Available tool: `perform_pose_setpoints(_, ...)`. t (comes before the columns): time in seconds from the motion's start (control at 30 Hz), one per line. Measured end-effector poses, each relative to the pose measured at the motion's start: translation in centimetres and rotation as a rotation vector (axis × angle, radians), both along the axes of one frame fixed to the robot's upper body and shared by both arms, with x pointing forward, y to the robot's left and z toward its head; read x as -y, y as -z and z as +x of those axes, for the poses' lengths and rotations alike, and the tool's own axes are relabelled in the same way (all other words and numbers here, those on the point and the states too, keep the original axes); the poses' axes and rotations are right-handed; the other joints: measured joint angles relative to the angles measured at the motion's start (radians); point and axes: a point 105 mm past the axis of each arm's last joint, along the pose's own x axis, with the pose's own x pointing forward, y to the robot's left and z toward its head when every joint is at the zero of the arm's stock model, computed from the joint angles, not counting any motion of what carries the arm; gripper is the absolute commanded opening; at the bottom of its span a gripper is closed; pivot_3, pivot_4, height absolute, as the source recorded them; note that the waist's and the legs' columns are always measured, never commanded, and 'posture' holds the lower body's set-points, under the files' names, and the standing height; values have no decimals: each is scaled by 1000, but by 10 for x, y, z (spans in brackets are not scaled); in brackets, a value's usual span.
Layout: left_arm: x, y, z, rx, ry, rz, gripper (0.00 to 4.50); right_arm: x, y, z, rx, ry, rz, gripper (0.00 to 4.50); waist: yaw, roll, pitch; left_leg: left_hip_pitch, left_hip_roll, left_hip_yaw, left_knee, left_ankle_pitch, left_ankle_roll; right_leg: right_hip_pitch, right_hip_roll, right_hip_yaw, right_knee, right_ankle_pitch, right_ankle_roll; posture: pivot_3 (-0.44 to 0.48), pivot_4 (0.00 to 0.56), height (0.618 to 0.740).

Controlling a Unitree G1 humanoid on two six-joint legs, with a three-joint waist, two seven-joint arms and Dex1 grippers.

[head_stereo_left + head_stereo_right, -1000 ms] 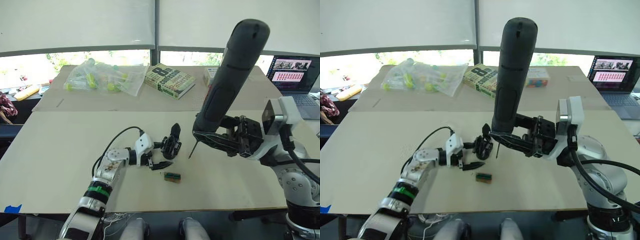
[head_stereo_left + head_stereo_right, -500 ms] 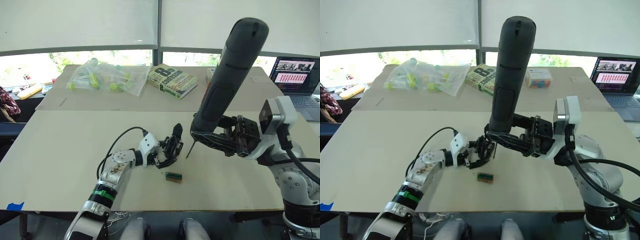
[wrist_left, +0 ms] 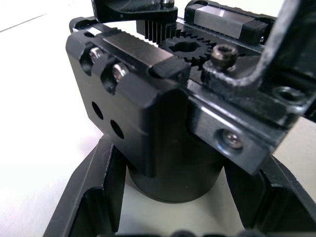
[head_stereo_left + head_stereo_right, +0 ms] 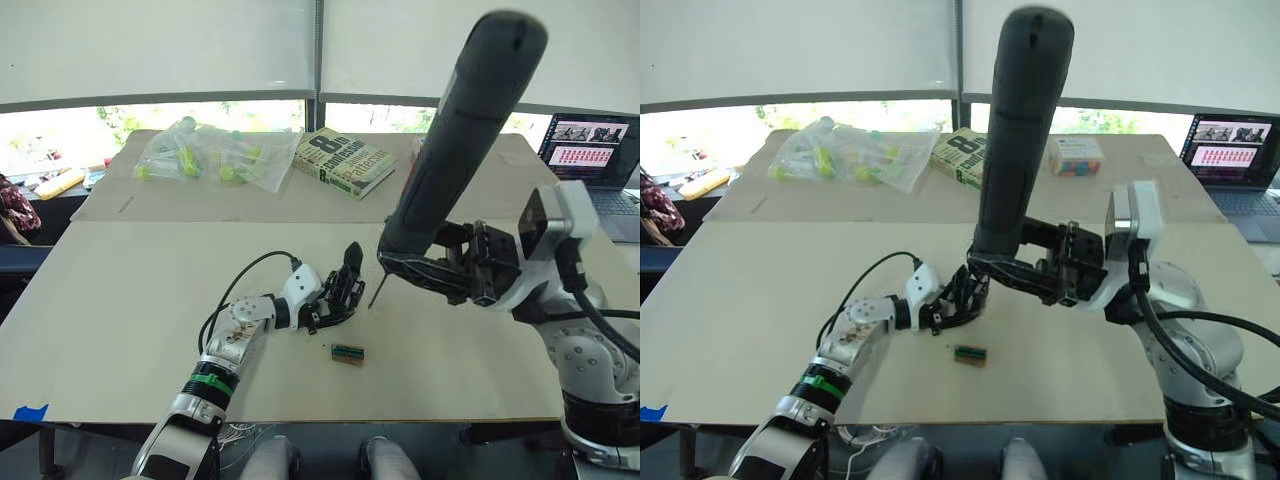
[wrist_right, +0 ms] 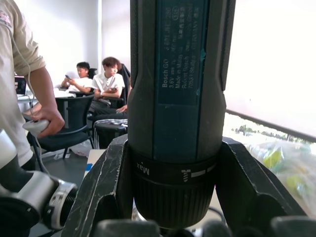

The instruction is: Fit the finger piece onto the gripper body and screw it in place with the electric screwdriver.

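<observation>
Left gripper [image 4: 335, 300] clamped around gripper body [image 4: 345, 285], right gripper [image 4: 425, 262] gripping electric screwdriver [image 4: 460, 130], bit at body's 3 o'clock.

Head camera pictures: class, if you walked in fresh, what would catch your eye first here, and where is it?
The big black electric screwdriver stands out, held upright by the right gripper above the table's middle, its thin bit angled down toward the gripper body. The left gripper closes around that small black assembly on the table. A small green-and-black block lies just in front.
</observation>
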Motion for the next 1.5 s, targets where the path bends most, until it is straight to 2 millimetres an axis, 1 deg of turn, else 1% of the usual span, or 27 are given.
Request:
perform_pose_setpoints(0.17, 1, 0, 0, 5, 5, 3, 2318, -15, -3, 3, 6, -37, -2, 1905, 1, 0, 0, 0, 0, 0, 0, 0, 0, 0, 0, 0, 0, 0, 0, 0, 150, 740)
perform_pose_setpoints(0.53, 0, 0, -1, 16, 8, 7, 2318, -36, 4, 31, -15, 8, -19, 1905, -1, 0, 0, -1, -1, 0, 0, 0, 0, -1, 0, 0, 0, 0, 0, 0, 150, 740)
perform_pose_setpoints(0.73, 0, 0, -1, 16, 8, 9, 2318, -42, 8, 40, -12, 33, -28, 1905, -1, 0, 0, -1, 0, 0, 0, 0, 0, -1, 0, 0, 1, 0, 0, 0, 150, 740)
perform_pose_setpoints(0.93, -1, 0, -1, 12, 7, 9, 2318, -47, 18, 48, -20, 68, -69, 1905, -2, 0, 0, -1, 0, 0, 0, 0, 0, -1, 0, 0, 1, 0, 0, 0, 150, 740)
perform_pose_setpoints(1.5, -2, 1, -2, 0, 4, 13, 2318, -53, 30, 55, -34, 95, -119, 1905, -5, 0, 0, -1, 0, 0, 0, 0, 0, -2, 0, 0, 1, 0, 0, 0, 150, 740)
